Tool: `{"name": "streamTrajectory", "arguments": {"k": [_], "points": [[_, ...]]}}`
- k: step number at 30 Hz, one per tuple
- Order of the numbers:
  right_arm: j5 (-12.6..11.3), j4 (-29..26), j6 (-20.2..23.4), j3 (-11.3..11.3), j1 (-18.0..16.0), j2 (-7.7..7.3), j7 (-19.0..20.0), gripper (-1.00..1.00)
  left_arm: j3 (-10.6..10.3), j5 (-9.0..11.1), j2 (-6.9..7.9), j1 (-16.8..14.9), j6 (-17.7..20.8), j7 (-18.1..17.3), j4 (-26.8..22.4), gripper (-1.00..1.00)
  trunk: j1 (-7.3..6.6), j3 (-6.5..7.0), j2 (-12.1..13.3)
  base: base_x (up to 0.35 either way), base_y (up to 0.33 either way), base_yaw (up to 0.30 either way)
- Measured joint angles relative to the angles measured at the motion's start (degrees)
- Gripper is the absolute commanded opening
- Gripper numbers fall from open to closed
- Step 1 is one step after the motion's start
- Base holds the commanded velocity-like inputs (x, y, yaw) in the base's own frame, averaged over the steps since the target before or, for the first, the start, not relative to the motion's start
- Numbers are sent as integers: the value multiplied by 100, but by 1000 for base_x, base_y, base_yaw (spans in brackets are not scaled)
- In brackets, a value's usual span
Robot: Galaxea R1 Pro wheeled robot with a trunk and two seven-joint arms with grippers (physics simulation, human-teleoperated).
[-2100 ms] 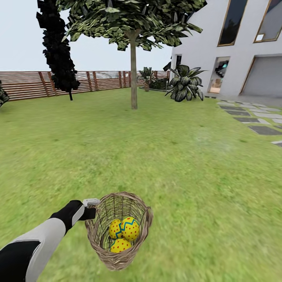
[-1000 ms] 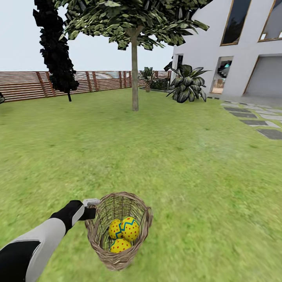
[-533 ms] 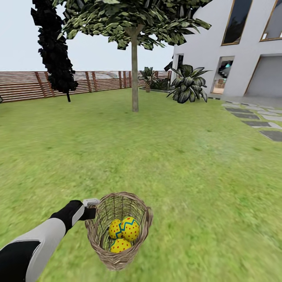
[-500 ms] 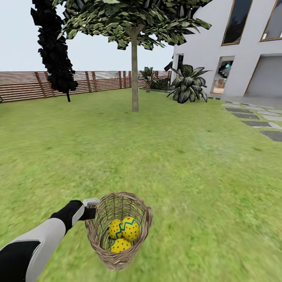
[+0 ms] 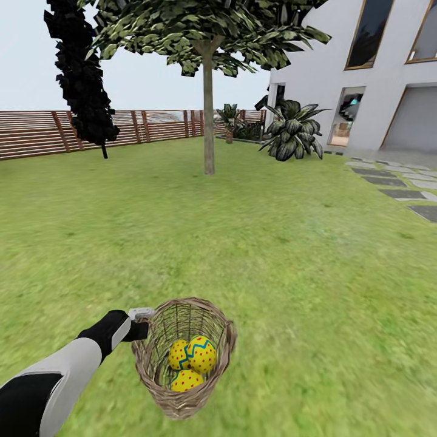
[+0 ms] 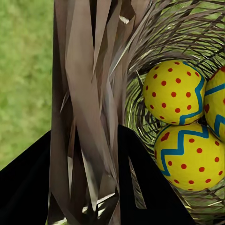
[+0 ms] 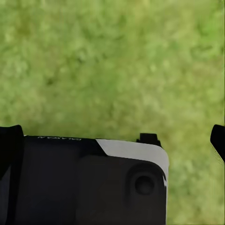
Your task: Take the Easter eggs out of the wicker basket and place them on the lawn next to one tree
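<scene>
left gripper (image 5: pixel 141 321) fingers clenched on wicker basket (image 5: pixel 184 354) rim | three easter eggs (image 5: pixel 193 360) inside | thin-trunked tree (image 5: pixel 209 121) straight ahead, well apart | right fingers: state cannot be told

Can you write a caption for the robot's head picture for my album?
Left pincer holds the wicker basket with three Easter eggs over the lawn.

Background's got a brown horizontal-slat wooden fence (image 5: pixel 36 133) along the back, with a dark, almost black tall narrow tree (image 5: pixel 82 79) in front of it. Off to the right there's a white house with tall dark windows (image 5: pixel 370 67), a spiky grey-green leafy plant (image 5: pixel 292 138) by its corner, and grey stepping-stone pavers (image 5: pixel 397 188) set in the ground.
</scene>
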Motion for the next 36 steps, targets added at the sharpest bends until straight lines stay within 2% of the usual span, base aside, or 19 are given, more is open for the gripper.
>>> {"name": "streamTrajectory", "arguments": {"k": [36], "points": [[0, 0, 0, 0, 0, 1, 0, 100, 0, -1, 0, 0, 0, 0, 0, -100, 0, 0, 0, 313, 0, 0]]}}
